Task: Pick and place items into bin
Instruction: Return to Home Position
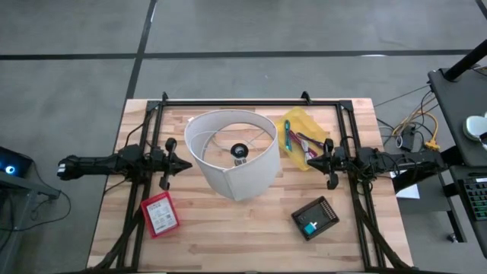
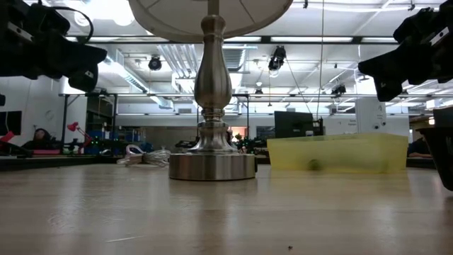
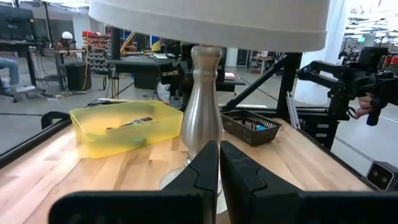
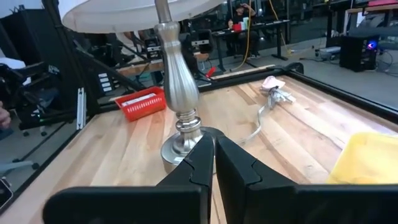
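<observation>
Nearest overhead, white-shaded lamp (image 1: 232, 152), upright on a silvery stem in the middle of the table (image 1: 251, 236). On one side, left gripper (image 1: 183, 164) raised off the wood, fingers pressed together, holding nothing. On the other, right gripper (image 1: 310, 160) likewise raised, closed and empty, just beside one end of the yellow bin (image 1: 300, 118). Bin close by the shade, cables (image 1: 300, 143) lying inside. Black basket (image 1: 315, 218) on the right arm's side, red basket (image 1: 160, 215) on the left's.

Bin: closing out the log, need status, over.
Left gripper shut, empty, left of lamp. Right gripper shut, empty, beside bin. Bin holds cables. Lamp stands between arms.
</observation>
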Robot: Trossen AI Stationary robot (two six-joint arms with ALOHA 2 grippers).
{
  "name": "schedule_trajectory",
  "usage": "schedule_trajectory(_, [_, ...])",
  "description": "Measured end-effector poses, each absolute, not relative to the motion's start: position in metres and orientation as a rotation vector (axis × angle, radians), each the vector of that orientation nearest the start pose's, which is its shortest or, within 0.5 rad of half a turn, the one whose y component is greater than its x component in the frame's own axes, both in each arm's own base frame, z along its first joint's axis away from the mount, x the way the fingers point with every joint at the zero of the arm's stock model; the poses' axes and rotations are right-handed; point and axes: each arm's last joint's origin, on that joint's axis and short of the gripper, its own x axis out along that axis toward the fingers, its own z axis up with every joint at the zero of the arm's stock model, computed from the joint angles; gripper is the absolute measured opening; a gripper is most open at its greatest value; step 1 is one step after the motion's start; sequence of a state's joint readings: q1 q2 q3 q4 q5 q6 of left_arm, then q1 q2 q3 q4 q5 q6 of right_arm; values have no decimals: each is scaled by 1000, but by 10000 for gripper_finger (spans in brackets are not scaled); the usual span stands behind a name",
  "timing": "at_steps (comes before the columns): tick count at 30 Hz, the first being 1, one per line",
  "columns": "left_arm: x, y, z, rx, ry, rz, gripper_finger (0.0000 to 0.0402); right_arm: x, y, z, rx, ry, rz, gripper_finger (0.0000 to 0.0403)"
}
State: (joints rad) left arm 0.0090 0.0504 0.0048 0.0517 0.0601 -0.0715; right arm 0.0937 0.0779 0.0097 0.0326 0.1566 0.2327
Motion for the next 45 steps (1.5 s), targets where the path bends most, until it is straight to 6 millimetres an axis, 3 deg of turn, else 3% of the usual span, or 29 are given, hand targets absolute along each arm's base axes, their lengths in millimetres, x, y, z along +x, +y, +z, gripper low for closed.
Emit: schedule_trajectory(45, [102,-1,164,-72,23,-48,0,102,5,164,204,30,-68,9])
